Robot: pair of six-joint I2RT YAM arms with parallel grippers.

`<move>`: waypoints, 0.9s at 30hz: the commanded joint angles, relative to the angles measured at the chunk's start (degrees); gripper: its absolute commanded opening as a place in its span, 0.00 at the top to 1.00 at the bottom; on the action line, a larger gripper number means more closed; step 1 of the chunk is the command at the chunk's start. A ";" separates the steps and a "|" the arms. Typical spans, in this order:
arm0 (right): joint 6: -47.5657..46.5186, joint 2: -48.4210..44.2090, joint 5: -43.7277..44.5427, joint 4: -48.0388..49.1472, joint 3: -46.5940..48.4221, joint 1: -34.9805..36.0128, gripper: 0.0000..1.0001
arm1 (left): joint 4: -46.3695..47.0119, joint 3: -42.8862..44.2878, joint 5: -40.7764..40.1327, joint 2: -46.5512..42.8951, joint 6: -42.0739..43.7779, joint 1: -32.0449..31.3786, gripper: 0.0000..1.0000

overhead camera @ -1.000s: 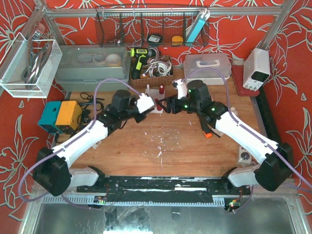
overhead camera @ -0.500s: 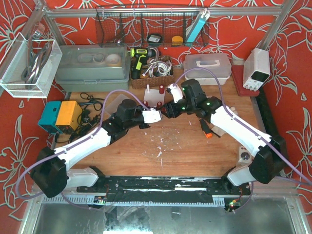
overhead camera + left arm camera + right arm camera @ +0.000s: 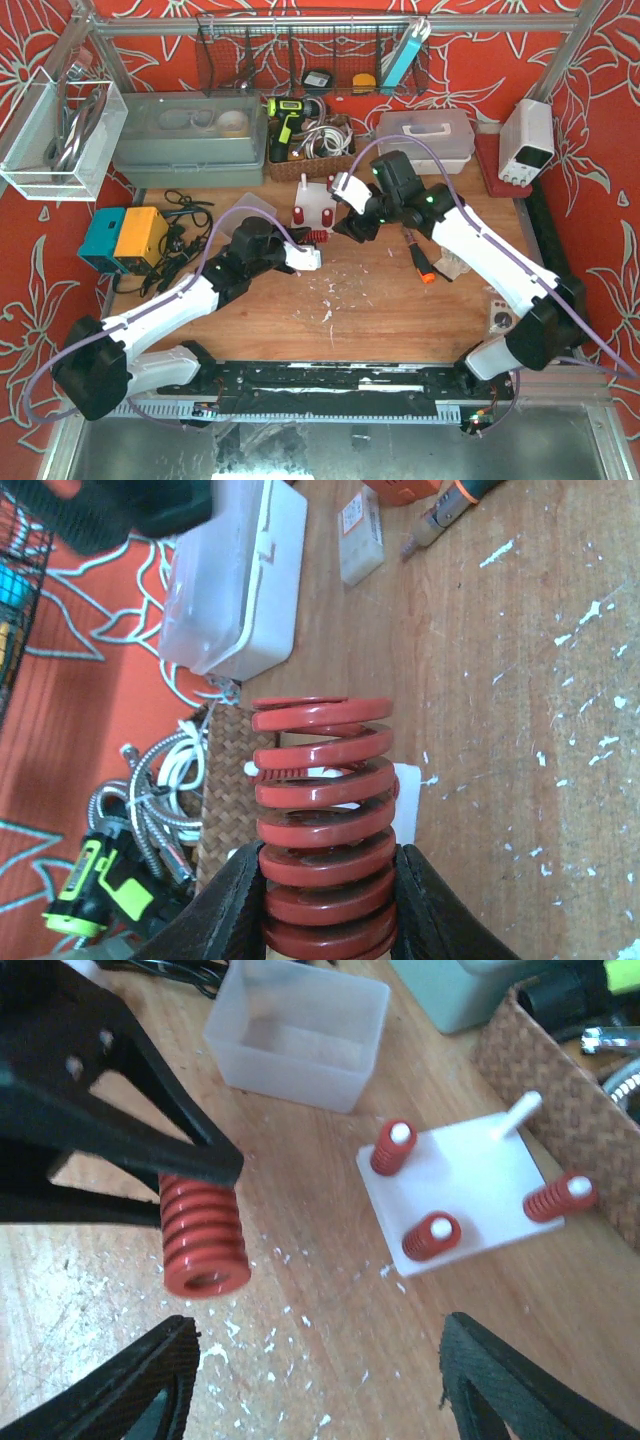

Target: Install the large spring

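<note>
Here the left end effector [image 3: 329, 892] clamps the large spring [image 3: 322, 800]; right end effector [image 3: 318, 1380] gapes.

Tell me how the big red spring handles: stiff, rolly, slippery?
Probably stiff: the red spring has thick coils and looks unbent where the left gripper clamps it. Likely heavy for its size, if steel. Laid on its side it would probably roll, being round.

No readable text (all too blurred)
</note>
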 commanded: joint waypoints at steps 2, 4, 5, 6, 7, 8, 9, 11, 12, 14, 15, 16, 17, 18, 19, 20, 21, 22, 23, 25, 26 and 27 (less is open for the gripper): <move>-4.54 8.13 -8.48 -14.04 9.30 0.09 0.38 | 5.01 -1.61 0.70 -2.97 9.43 -0.37 1.00; -3.95 10.23 -7.51 -16.38 11.81 0.38 0.40 | 4.99 -1.55 0.56 -2.73 10.91 -0.45 1.00; -3.89 10.85 -7.33 -17.08 12.76 0.60 0.40 | 4.85 -1.43 0.60 -2.56 11.54 -0.50 1.00; -3.89 11.43 -7.01 -17.53 13.29 0.75 0.40 | 4.66 -1.37 0.51 -2.40 12.14 -0.66 1.00; -3.82 11.78 -6.82 -17.71 13.66 0.98 0.41 | 4.75 -1.37 0.50 -2.33 12.63 -0.79 1.00; -3.70 12.01 -6.70 -17.61 13.91 1.15 0.41 | 5.02 -1.56 0.54 -2.37 12.96 -0.88 1.00; -3.65 12.25 -6.78 -17.50 14.12 1.42 0.41 | 5.32 -1.77 0.69 -2.48 13.30 -0.93 1.00; -4.09 13.19 -8.10 -17.89 14.79 1.85 0.40 | 5.58 -2.03 0.89 -2.43 14.10 -1.08 1.00; -4.15 13.56 -8.25 -18.18 15.30 2.08 0.40 | 5.53 -2.03 0.93 -2.34 14.33 -1.15 1.00; -4.43 15.08 -8.41 -19.38 16.46 2.82 0.39 | 5.75 -2.05 0.82 -1.97 14.80 -1.28 1.00; -4.65 15.91 -8.34 -20.26 17.12 3.15 0.39 | 5.76 -2.04 0.62 -1.81 15.06 -1.37 1.00; -4.82 16.51 -8.35 -21.01 17.57 3.51 0.39 | 5.76 -2.05 0.59 -1.68 15.26 -1.46 1.00; -4.86 16.91 -8.49 -21.29 17.76 3.79 0.38 | 5.76 -2.01 0.52 -1.52 15.50 -1.55 1.00; -4.86 17.24 -8.59 -21.19 17.83 4.00 0.38 | 5.83 -1.95 0.50 -1.35 15.66 -1.64 1.00; -4.79 17.44 -8.61 -20.91 17.93 4.22 0.38 | 5.85 -1.76 0.43 -1.09 15.74 -1.73 1.00; -4.72 17.65 -8.53 -20.78 18.20 4.48 0.38 | 5.77 -1.57 0.41 -0.91 15.90 -1.81 1.00; -4.50 18.07 -8.26 -20.56 18.55 4.57 0.40 | 5.76 -1.32 0.37 -0.72 16.06 -1.90 1.00; -4.09 18.53 -7.81 -20.41 19.04 4.58 0.41 | 5.76 -1.20 0.26 -0.50 16.27 -1.96 1.00; -3.80 19.19 -7.39 -20.55 19.69 4.65 0.43 | 5.81 -1.18 0.16 -0.36 16.54 -2.03 1.00; -3.72 20.36 -7.02 -21.74 21.06 4.66 0.47 | 6.04 -1.35 -0.02 -0.17 16.82 -2.12 1.00; -3.76 20.99 -6.89 -22.25 21.51 4.72 0.50 | 6.32 -1.59 -0.03 -0.21 16.93 -2.12 1.00; -3.93 21.27 -6.81 -22.48 21.74 4.73 0.53 | 6.56 -1.85 -0.07 -0.15 17.07 -2.13 1.00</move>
